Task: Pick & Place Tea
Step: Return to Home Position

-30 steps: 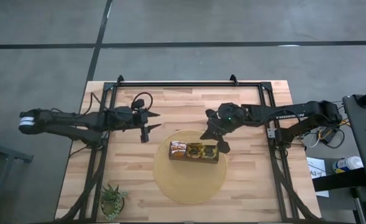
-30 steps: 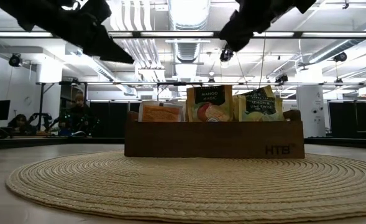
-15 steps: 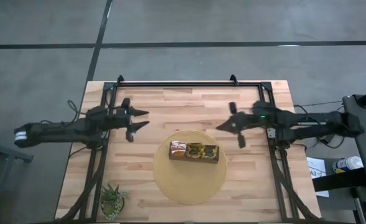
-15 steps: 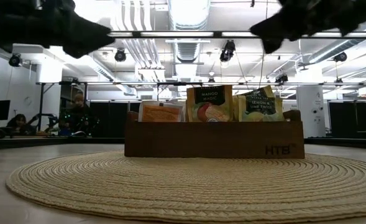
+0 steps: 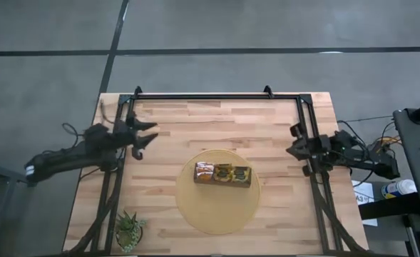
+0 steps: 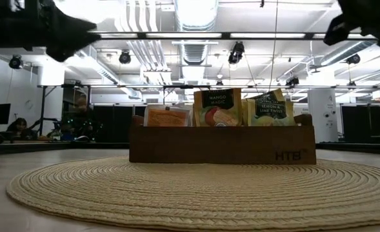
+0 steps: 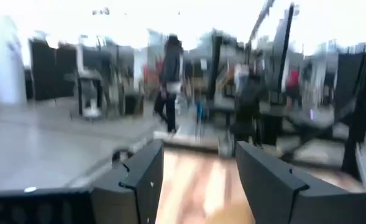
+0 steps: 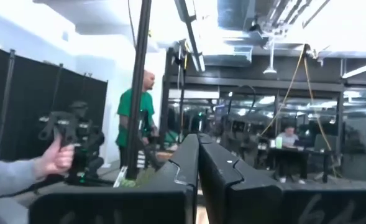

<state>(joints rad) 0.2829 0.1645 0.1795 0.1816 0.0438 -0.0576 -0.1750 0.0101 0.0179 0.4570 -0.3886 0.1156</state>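
Note:
The tea is several small square sachets (image 5: 222,172) standing upright in a long dark wooden box (image 6: 222,144). In the low view I see an orange sachet (image 6: 167,116), a dark-topped one (image 6: 217,107) and a green-and-yellow one (image 6: 270,107). The box rests on a round woven mat (image 5: 217,207) at mid table. My left gripper (image 5: 148,132) hovers open and empty near the table's left edge; its fingers (image 7: 142,180) stand well apart. My right gripper (image 5: 290,148) hovers shut by the right edge; in its wrist view (image 8: 198,155) the fingers meet with nothing between them.
A small green potted plant (image 5: 130,228) stands at the table's near left corner. A black frame (image 5: 217,96) runs along the table's far edge and down both sides. People and equipment show in the room beyond the table.
Both arms have drawn back from over the mat. My left gripper has gone toward the table's left edge. My right gripper has gone farther, toward the right edge. Both have tipped up to point about level. The box and sachets have stayed in place.

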